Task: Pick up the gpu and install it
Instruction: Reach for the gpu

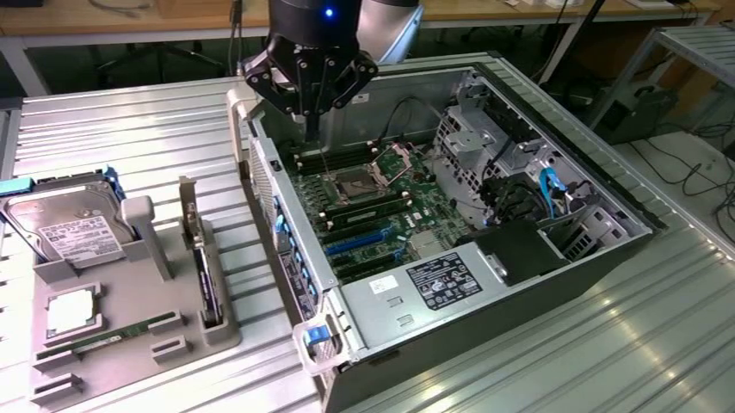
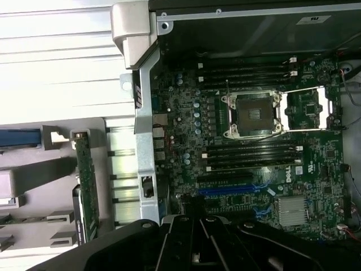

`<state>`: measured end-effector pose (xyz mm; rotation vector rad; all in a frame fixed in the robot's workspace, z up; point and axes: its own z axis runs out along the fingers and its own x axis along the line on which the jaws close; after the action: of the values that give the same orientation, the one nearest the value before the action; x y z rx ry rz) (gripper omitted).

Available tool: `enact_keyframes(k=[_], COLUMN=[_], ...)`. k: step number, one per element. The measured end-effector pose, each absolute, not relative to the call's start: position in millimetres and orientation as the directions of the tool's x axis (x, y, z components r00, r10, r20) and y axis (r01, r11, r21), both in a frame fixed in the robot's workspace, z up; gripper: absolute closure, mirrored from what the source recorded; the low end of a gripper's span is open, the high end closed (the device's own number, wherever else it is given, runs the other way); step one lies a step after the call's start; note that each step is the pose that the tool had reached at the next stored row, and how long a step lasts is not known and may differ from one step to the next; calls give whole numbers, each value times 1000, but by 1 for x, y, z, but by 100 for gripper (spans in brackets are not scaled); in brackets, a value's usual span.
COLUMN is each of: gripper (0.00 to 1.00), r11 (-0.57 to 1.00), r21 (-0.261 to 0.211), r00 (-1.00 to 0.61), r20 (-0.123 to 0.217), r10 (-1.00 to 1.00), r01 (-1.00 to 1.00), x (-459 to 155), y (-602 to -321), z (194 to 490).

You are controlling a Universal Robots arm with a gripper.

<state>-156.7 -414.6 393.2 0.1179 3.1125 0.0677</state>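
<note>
the black pincer (image 1: 310,129), pressed together, hangs above the open metal case (image 1: 517,327); the thin green gpu (image 2: 86,176) (edge-on) stands in the grey moulded tray (image 1: 126,340).

I can read very little here. A white sticker (image 2: 312,18) on the dark inner wall of the black metal computer case (image 2: 237,34) shows a mark that looks like "RU". The green motherboard (image 2: 186,113) has small white lettering that may be a brand mark, but I cannot read it for sure. The black label (image 1: 436,280) on the silver power supply box (image 1: 379,311) has white print. The white label (image 1: 76,231) on the silver boxy hard drive (image 1: 34,217) has dark print. Both are too small for me to read.
</note>
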Motion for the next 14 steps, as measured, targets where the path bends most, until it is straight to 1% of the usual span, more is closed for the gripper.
enact_keyframes(k=[14], gripper=[89], r11=[996], r21=[44], r00=[-997], r20=[-24], r10=[76], r01=[75], x=[-159], y=[-418], z=[393])
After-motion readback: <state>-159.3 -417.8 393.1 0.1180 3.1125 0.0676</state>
